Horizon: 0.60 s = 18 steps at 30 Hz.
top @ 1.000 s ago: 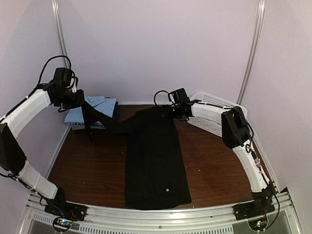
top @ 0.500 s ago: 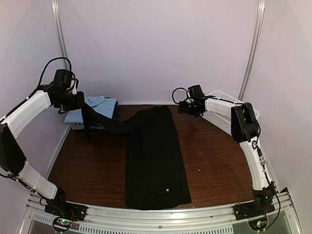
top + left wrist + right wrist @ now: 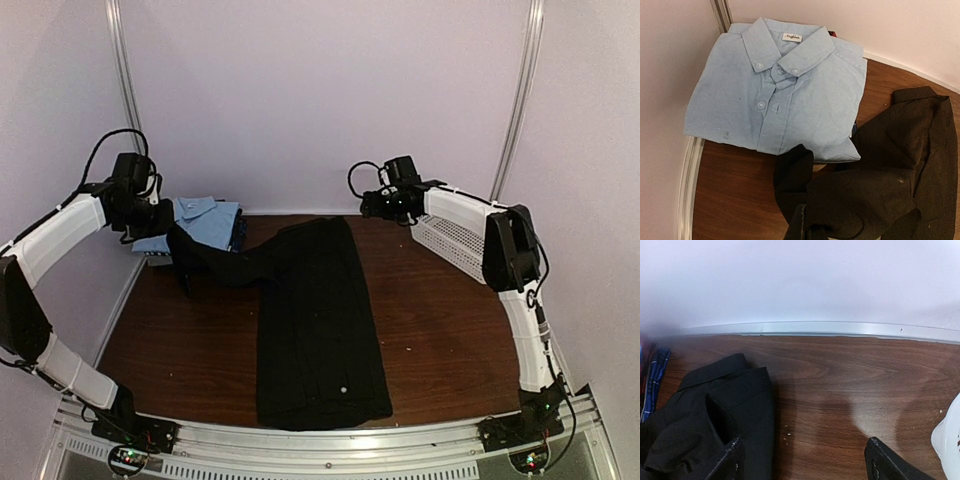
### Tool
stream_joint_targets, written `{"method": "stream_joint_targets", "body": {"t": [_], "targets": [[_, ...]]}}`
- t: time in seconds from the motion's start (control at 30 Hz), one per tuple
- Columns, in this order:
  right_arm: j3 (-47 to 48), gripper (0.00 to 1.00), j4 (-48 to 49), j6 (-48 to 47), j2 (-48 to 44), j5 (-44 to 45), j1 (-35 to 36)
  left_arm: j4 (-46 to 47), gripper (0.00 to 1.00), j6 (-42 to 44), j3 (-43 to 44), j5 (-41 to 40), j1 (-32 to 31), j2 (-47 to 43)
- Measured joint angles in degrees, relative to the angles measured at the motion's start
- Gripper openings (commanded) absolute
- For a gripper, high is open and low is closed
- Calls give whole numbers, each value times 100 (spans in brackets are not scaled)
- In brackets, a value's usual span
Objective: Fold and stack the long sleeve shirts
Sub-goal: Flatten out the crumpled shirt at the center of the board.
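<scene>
Top external shows the right end effector [image 3: 368, 203], now wide and empty, withdrawn from the black shirt [image 3: 318, 320] toward the basket [image 3: 450, 240]. That shirt lies lengthwise along the middle of the bench [image 3: 440, 330], one sleeve [image 3: 225, 265] pinched by the left end effector [image 3: 160, 222] for folding inward.

One sewn label, and its writing is too small to read.

In the left wrist view, a small white neck label [image 3: 792, 36] sits inside the collar of the light blue collared shirt [image 3: 790, 100], at about 12 o'clock on the folded garment. It carries one short line of dark script, but the letters are too small and soft to make out. In the top view the same shirt lies at about 10 o'clock, and the label cannot be made out there. Nothing else legible shows.
</scene>
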Motion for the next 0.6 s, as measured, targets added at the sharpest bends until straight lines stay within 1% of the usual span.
{"method": "stream_joint_targets", "body": {"t": [0.1,0.2,0.3,0.43,0.5,0.6], "targets": [[-201,79,-13,-57,-291,0,186,59,0,-42,-129,26,0,-42],[-802,75,-4,-85,-761,15,509,138,0,-81,-282,94,0,-74],[-1735,73,68,-68,-1346,50,868,264,0,-111,-461,166,0,-111],[-3268,67,229,46,-2245,107,1368,409,0,-155,-726,273,0,-192],[-3928,66,304,166,-2640,122,1556,520,0,-184,-879,323,0,-271],[-4813,61,450,400,-3180,232,1906,640,0,-216,-1104,409,0,-433]]}}
